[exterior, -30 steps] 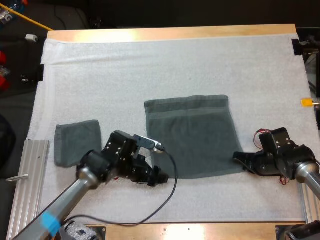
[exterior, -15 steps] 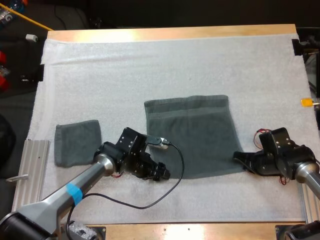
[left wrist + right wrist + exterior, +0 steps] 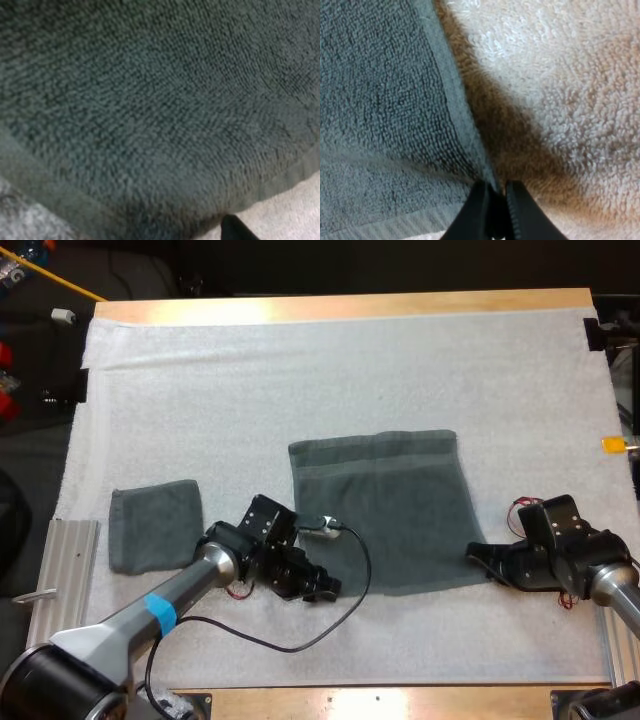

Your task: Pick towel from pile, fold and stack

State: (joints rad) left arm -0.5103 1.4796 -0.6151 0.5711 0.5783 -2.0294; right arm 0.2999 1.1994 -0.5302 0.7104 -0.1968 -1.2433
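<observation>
A dark grey-green towel (image 3: pixel 385 505) lies spread flat in the middle of the white mat (image 3: pixel 300 370). A smaller folded towel (image 3: pixel 155 525) rests to its left. My left gripper (image 3: pixel 325 585) is low at the flat towel's near-left corner, and the left wrist view looks closely onto the towel's pile (image 3: pixel 150 100) and hem. My right gripper (image 3: pixel 478 558) is at the near-right corner. In the right wrist view its fingers (image 3: pixel 479 212) pinch the towel's hemmed edge (image 3: pixel 447 100), with the right gripper (image 3: pixel 495 215) shut on it.
A ribbed metal rail (image 3: pixel 60 580) lies along the mat's left side, just beyond the folded towel. Bare mat (image 3: pixel 560 75) stretches behind and to the right of the flat towel. The wooden table edge (image 3: pixel 340 308) runs along the far side.
My left gripper has come down at the flat towel's near-left corner. The right arm and both towels have stayed put.
</observation>
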